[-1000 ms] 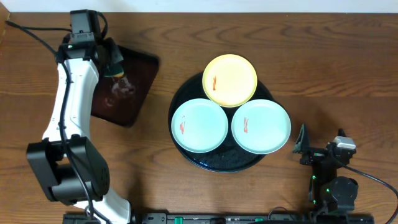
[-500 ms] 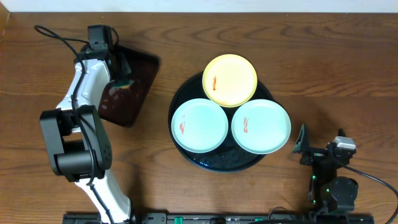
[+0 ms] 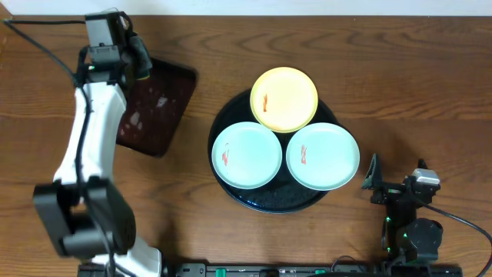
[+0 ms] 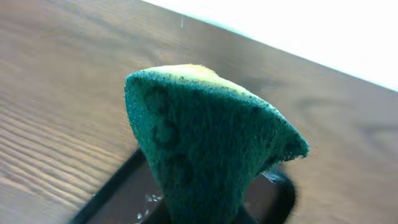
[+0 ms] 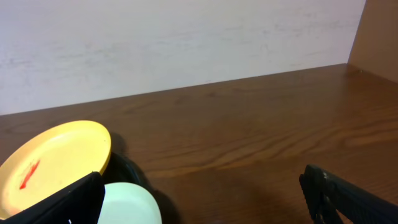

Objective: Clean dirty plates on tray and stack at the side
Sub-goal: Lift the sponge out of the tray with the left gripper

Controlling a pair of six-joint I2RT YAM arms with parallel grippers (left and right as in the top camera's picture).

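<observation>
Left gripper (image 3: pixel 140 60): pinched on the green scouring sponge with a yellow top layer (image 4: pixel 205 143). Its fingers are hidden behind the sponge in the left wrist view.
Sponge position: lifted clear of the surface, above the far corner of the rectangular dark tray (image 3: pixel 157 115). The green face is turned to the wrist camera.
Rectangular dark tray: lies on the left part of the brown wooden table (image 3: pixel 400 77), set at a slant, with pale wet specks on its floor.
Right gripper (image 5: pixel 200 186): fingers spread wide with nothing between them. It is held up above the right side of the table, just beside the round tray and apart from it.
Large round glossy black tray with raised rim (image 3: pixel 273 198): near the middle of the table, well apart from the rectangular tray. It carries all three plates.
Pale yellow round shallow plate (image 3: pixel 284 99): on the far side of the black tray, overhanging its rim, with a red-orange smear left of centre.
Left pale mint-white plate (image 3: pixel 247 156): on the near-left part of the tray, touching or just beside the other two, with a red-orange smear near its left edge.
Right pale mint-white plate (image 3: pixel 323 156): on the near-right part of the tray, overhanging the rim toward the right gripper, with a red-orange smear left of centre.
Stacking: none, the plates lie side by side in a triangle.
</observation>
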